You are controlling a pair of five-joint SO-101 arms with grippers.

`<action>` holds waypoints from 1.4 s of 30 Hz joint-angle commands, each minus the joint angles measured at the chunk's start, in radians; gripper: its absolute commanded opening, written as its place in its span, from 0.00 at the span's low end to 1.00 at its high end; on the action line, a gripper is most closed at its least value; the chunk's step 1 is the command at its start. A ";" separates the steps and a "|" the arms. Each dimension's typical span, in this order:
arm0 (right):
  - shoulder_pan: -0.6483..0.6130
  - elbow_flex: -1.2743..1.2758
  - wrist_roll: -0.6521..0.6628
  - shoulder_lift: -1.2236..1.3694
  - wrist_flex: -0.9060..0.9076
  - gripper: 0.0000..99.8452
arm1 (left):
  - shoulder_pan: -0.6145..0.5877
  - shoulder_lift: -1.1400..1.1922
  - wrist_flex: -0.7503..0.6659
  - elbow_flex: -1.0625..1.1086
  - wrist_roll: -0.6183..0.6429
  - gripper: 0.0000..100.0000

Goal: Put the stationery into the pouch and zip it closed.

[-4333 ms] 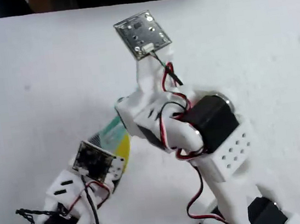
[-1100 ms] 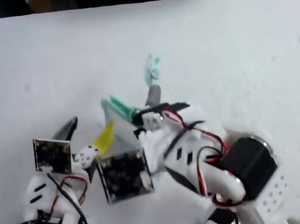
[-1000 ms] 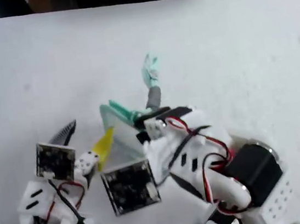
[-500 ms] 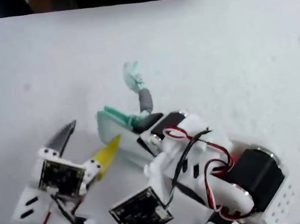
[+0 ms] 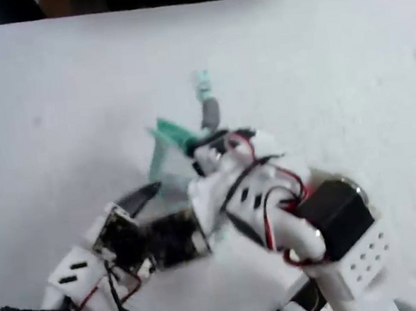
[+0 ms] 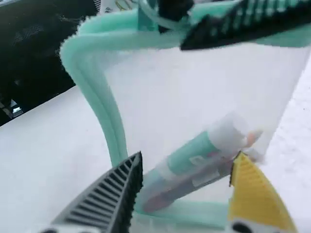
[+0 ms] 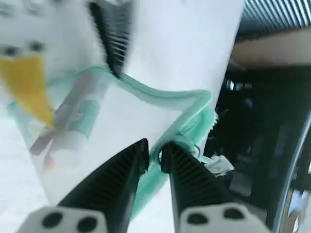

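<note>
The left hand point(image 6: 188, 159) was nearest. It was spread wide, with its black finger point(image 6: 114, 194) on one side and its yellow finger point(image 6: 252, 194) on the other. The bottom part of the pouch point(image 6: 189, 92) sat in the gap between those two fingers. Neither finger was squeezing it.

The pouch was see-through, with a soft green edge point(image 6: 92, 92) all around it. It was held up tall by its top, not lying flat. The stationery point(image 7: 70, 119) was inside it, down low. It looked like a fat green and white stick with some thin pens beside it. In the left wrist view it lay slanted, just between the two spread fingers.

A bit farther on was the right hand point(image 7: 154, 149). Its two black fingers were pressed almost together, and they were pinching the pouch at its top green edge, near a corner. A little green ring point(image 7: 187, 145) on the zip sat right beside the fingertips. Whether the zip was open or closed could not be told.

In the high view, the right arm point(image 5: 276, 208) reached in from the side and lay partly over the left arm point(image 5: 79, 280). The pouch stuck out between them.

Past the right hand, a small gray bit point(image 5: 209, 114) and a green charm point(image 5: 202, 86) stuck out toward the far side of the white worktop point(image 5: 333, 55). They were in a line, close to the top of the pouch.
</note>
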 commanded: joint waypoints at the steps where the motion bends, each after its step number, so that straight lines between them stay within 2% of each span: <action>1: 0.042 0.078 -0.072 0.042 -0.004 0.02 | 0.030 0.001 0.087 -0.130 0.009 0.25; 11: 0.033 0.083 -0.285 0.053 -0.048 0.03 | 0.030 0.001 0.167 -0.153 0.008 0.18; 14: -0.001 0.078 -0.344 0.077 -0.044 0.09 | 0.025 0.001 0.167 -0.152 0.008 0.18; 17: -0.019 0.069 -0.440 0.130 -0.047 0.15 | -0.048 0.001 0.167 -0.157 0.008 0.18; 19: -0.038 0.051 -0.448 0.176 -0.042 0.12 | -0.116 0.001 0.161 -0.157 0.008 0.18; 22: -0.065 0.005 -0.440 0.248 -0.045 0.01 | -0.209 0.001 0.141 -0.157 0.009 0.18; 28: -0.059 -0.238 -0.440 0.363 -0.047 0.02 | -0.280 0.001 0.117 -0.150 0.017 0.18; 30: -0.054 -0.353 -0.431 0.395 -0.062 0.02 | -0.280 0.001 0.115 -0.150 0.018 0.18; 34: -0.054 -0.519 -0.279 0.449 -0.065 0.02 | -0.282 0.001 0.091 -0.150 0.018 0.18; 39: -0.047 -0.585 -0.110 0.443 0.094 0.02 | -0.288 0.001 0.089 -0.150 0.018 0.18; 42: -0.005 -0.574 -0.017 0.394 0.159 0.02 | -0.348 0.001 0.089 -0.141 0.017 0.18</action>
